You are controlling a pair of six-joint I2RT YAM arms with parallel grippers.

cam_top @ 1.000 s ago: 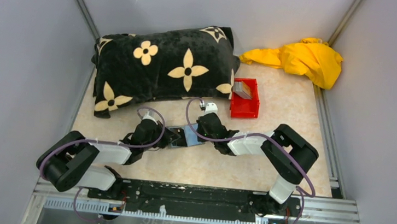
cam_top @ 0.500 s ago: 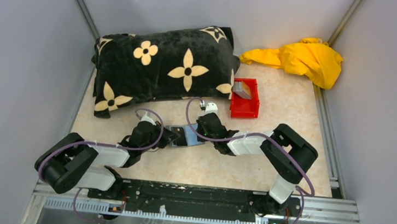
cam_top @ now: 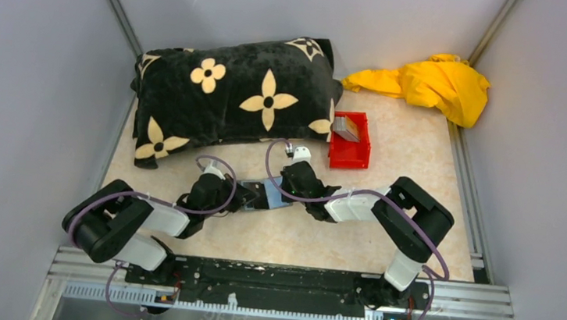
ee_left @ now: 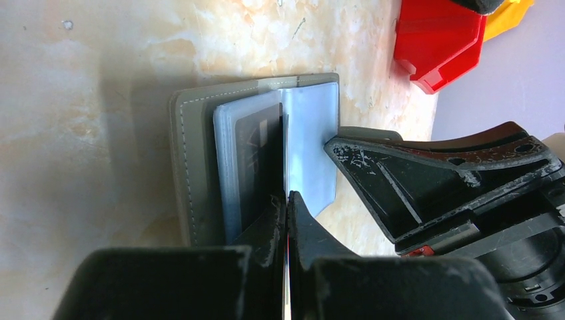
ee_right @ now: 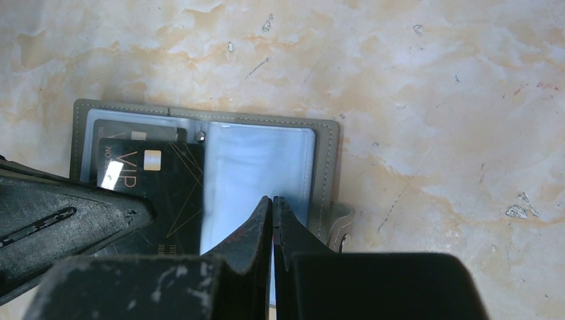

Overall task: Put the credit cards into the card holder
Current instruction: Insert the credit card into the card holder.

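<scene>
Grey on marbled beige: found the flat stitched folding card holder [ee_right: 326, 167] spread open on the tabletop [ee_right: 433, 80] between the arms. Saw the left gripper [ee_left: 286, 198] pinched together on a black rectangular VIP credit card [ee_right: 153, 181], laid over the holder's clear sleeve on that arm's side; saw the right gripper [ee_right: 272, 201] closed empty, tips pressing the other sleeve. Noted more grey cards [cam_top: 346, 127] stacked in a small red plastic bin [cam_top: 348, 161] nearby.
</scene>
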